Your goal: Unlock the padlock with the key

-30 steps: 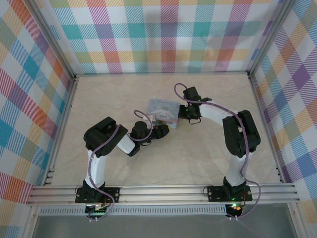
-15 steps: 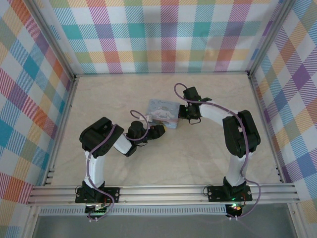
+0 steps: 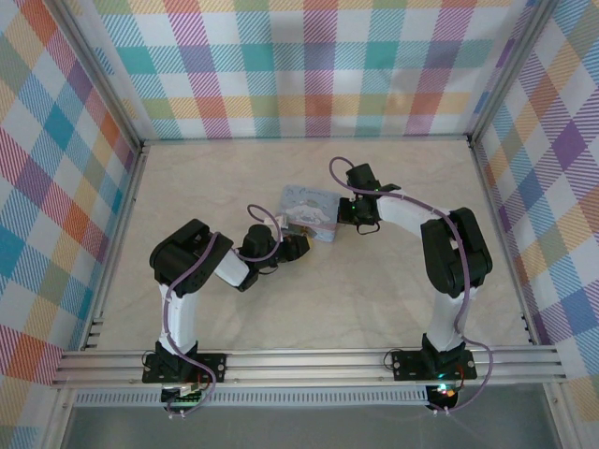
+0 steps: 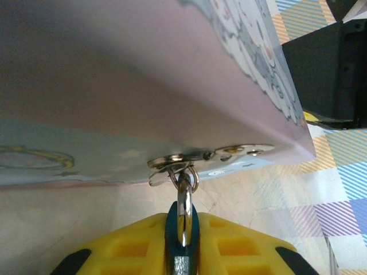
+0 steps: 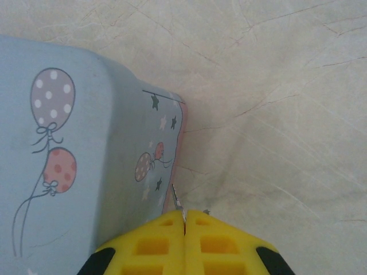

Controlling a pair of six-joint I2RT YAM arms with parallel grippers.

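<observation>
Yellow fingers [image 5: 152, 246] pinch a thin metal sliver [image 5: 176, 197] beside the balloon-printed box [image 5: 74, 143].

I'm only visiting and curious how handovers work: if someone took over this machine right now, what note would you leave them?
Left gripper: shut on the blue padlock with a silver shackle, which hangs through the metal hasp ring on the pastel balloon-print box.
Right gripper: shut on what looks like the thin silver key, at the box's side, apart from the padlock.
Done: padlock and key both gripped.
Left: bring the key to the lock, insert it and turn; the shackle is not yet out of the ring.
</observation>
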